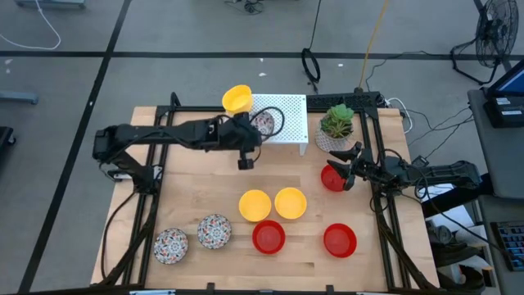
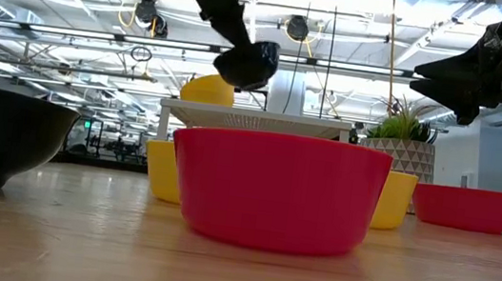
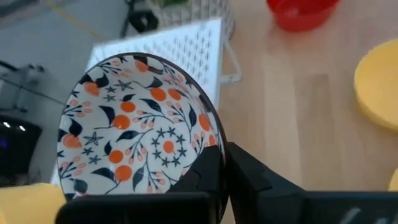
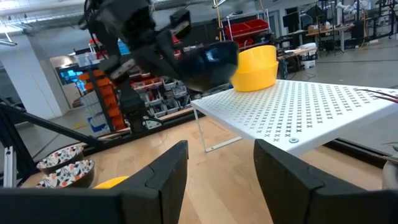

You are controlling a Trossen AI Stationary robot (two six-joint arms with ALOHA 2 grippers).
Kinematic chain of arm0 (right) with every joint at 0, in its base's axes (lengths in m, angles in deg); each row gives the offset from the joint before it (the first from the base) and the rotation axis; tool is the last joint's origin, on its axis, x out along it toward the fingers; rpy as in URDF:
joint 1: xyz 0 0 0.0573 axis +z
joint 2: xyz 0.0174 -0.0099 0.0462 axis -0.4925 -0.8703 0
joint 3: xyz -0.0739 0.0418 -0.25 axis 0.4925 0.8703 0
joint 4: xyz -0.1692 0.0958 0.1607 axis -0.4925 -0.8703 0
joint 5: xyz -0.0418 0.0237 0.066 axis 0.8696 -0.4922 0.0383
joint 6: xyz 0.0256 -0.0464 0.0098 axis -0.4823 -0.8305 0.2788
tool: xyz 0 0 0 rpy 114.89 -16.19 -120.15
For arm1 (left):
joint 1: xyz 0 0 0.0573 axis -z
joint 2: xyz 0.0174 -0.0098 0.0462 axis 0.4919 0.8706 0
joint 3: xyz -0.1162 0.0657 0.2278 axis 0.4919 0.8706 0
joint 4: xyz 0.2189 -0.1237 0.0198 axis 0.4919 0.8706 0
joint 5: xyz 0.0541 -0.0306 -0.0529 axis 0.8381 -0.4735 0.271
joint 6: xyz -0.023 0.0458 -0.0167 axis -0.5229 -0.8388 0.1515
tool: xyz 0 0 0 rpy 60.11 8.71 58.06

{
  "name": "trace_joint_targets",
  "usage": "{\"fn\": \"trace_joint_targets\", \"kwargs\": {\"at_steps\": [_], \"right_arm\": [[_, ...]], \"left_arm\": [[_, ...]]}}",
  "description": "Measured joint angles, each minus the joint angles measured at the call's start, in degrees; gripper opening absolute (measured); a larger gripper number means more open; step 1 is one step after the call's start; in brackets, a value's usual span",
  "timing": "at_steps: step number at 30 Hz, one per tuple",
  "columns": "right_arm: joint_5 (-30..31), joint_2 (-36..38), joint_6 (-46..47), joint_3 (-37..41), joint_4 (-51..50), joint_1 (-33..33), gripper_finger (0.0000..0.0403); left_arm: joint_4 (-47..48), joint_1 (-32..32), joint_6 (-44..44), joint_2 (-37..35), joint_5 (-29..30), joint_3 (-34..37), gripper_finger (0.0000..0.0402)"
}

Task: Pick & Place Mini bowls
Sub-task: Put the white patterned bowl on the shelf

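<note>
My left gripper reaches over the white perforated rack and is shut on a mosaic mini bowl, which shows dark from outside in the right wrist view. One yellow bowl stands on the rack's far left corner. My right gripper is open, holds nothing and hovers beside a red bowl near the table's right side. On the table stand two yellow bowls, three red bowls and two mosaic bowls. My left gripper holds the mosaic bowl by its rim, one finger inside the bowl and one outside. The bowl is lifted clear above the rack's left part and tilted, its patterned inside turned toward the wrist camera.
A white pot with a green plant stands right of the rack, close to my right arm. The rack stands on thin legs at the table's far edge. Bare wood lies between the rack and the bowls near the front.
</note>
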Motion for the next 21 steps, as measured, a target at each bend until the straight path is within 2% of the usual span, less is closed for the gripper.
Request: {"fn": "trace_joint_targets", "kwargs": {"at_steps": [3,11,21], "right_arm": [[0.0,0.0,0.0,0.0,0.0,0.0,0.0171],[0.0,0.0,0.0,0.0,-0.2,0.0,0.0171],[0.0,0.0,0.0,0.0,-0.4,0.0,0.0171]], "left_arm": [[3.4,-1.1,0.4,1.7,0.0,-2.4,0.0009],[8.8,-1.5,-0.1,8.0,-0.2,-9.5,0.0031],[8.3,-1.7,-1.8,11.0,0.7,-10.6,0.0034]]}}
